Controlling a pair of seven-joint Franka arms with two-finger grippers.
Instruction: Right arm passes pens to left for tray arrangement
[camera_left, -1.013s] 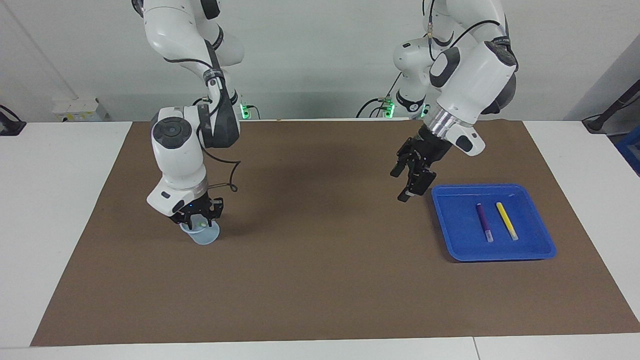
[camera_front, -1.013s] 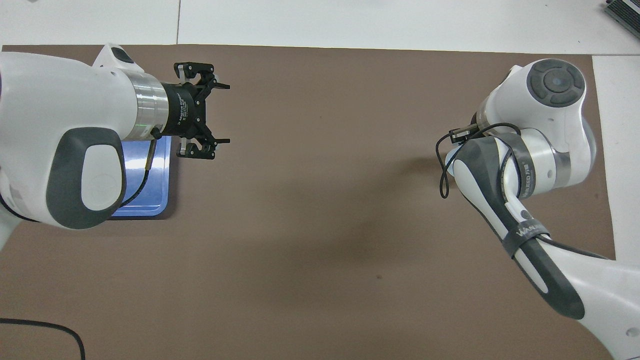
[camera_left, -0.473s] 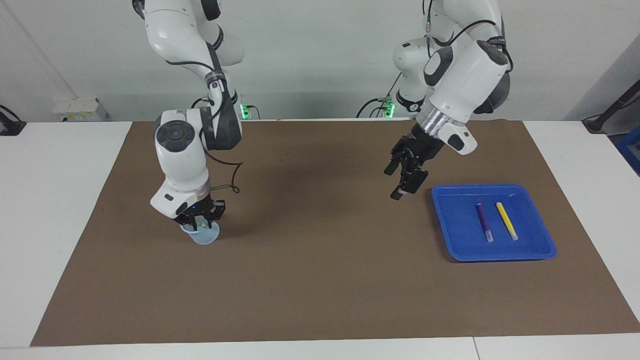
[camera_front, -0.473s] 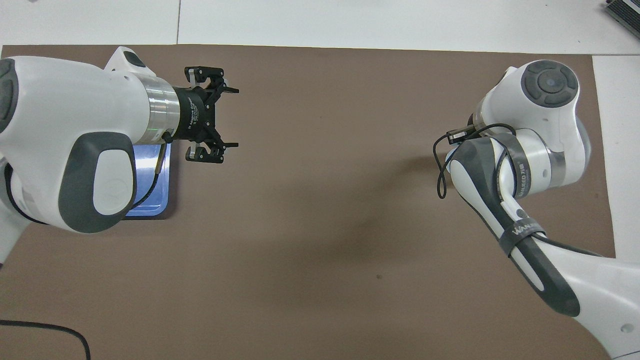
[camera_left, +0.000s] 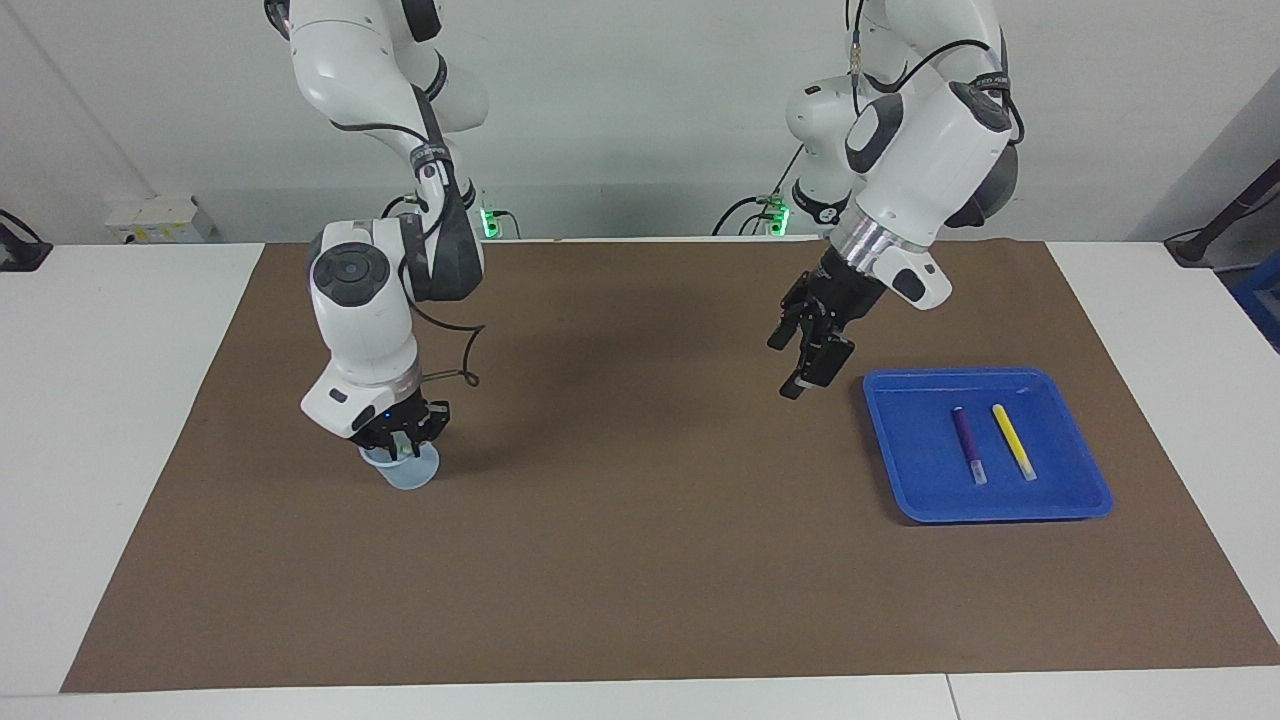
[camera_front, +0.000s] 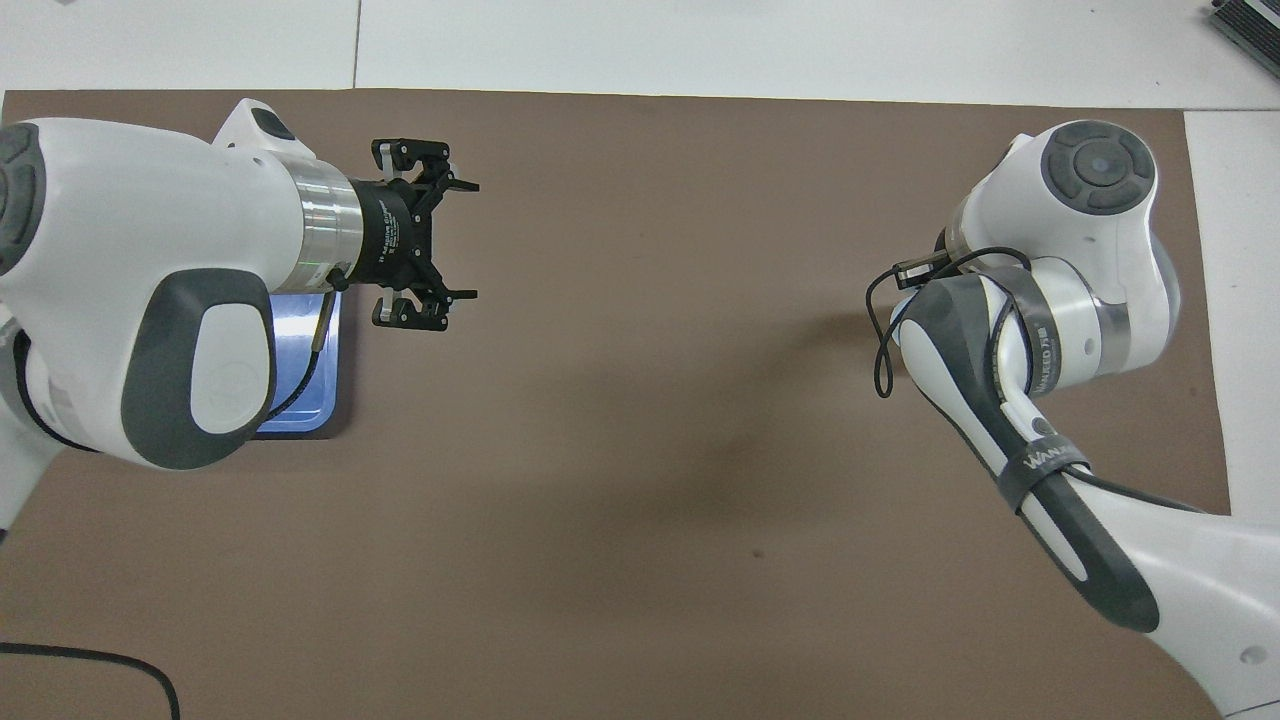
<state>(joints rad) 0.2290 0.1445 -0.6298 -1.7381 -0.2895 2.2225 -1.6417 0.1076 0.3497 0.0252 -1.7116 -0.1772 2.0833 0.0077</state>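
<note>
The blue tray (camera_left: 900, 470) lies toward the left arm's end of the mat, with a purple pen (camera_left: 967, 443) and a yellow pen (camera_left: 1013, 441) lying side by side in it. A green pen (camera_left: 405, 452) stands in a small translucent cup (camera_left: 412, 474) toward the right arm's end; only its top shows. My right gripper (camera_left: 403, 447) points down into the cup, its fingertips drawn in on the green pen. My left gripper (camera_left: 783, 368) (camera_front: 428, 238) hangs open and empty above the mat, beside the tray's edge. In the overhead view the right arm hides its own gripper.
A brown mat (camera_left: 640, 560) covers most of the white table. The left arm covers most of the tray (camera_front: 300, 415) in the overhead view. A black cable (camera_front: 90, 660) lies near the robots' edge at the left arm's end.
The right gripper's fingers have drawn together over the cup. The left gripper has moved a little away from the tray, toward the middle of the mat, still open.
</note>
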